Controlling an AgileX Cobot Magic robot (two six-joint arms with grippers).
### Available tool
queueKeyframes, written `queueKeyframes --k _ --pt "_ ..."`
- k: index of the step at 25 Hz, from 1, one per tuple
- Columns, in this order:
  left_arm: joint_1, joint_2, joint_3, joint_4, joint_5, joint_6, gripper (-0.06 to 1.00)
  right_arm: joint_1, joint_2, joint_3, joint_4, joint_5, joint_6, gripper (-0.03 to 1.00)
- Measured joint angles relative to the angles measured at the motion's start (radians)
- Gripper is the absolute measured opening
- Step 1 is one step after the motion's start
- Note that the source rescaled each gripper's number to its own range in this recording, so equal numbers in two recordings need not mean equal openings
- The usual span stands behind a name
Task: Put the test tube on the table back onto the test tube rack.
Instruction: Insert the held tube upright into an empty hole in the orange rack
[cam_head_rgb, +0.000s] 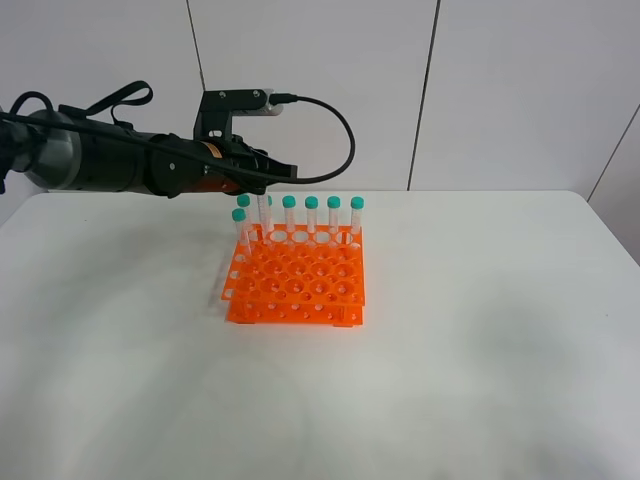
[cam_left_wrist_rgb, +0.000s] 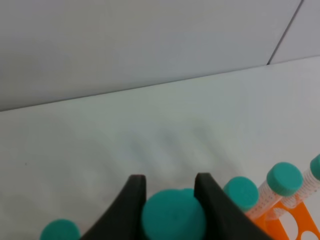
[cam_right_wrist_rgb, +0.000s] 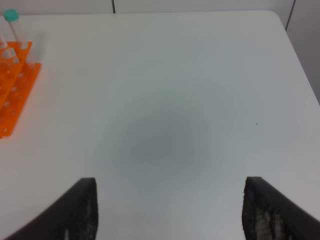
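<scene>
Test tube (cam_left_wrist_rgb: 173, 219), slim clear plastic with teal screw cap, pinched by its cap

The left claw (cam_left_wrist_rgb: 169, 186) grips the cap. The tube stands upright at the back row of the bright orange plastic rack (cam_head_rgb: 296, 285), near the far edge of the white surface (cam_head_rgb: 480, 350). It is likely light, stiff and slick-walled, so the cap looks the safest hold. The right claw (cam_right_wrist_rgb: 170, 182) is spread and empty.

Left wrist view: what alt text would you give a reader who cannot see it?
Two black jaws grip the teal cap of a tube, seen close up. More teal-capped tubes stand beside it over a corner of an orange rack, with the white table and a grey wall beyond.
</scene>
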Motion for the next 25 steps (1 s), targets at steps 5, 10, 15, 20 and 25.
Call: queueKeyframes --k 5,10,15,20,25 --pt "-0.002 0.013 0.000 0.000 -0.008 -0.008 0.00 0.000 0.000 0.000 0.000 0.000 0.000 0.59" --pt "-0.003 0.025 0.000 0.000 -0.029 -0.008 0.00 0.000 0.000 0.000 0.000 0.000 0.000 0.59" --pt "-0.003 0.045 0.000 0.000 -0.048 -0.008 0.00 0.000 0.000 0.000 0.000 0.000 0.000 0.59" --pt "-0.003 0.067 0.000 -0.001 -0.061 -0.009 0.00 0.000 0.000 0.000 0.000 0.000 0.000 0.59" --pt "-0.003 0.089 0.000 -0.001 -0.094 -0.009 0.00 0.000 0.000 0.000 0.000 0.000 0.000 0.59"
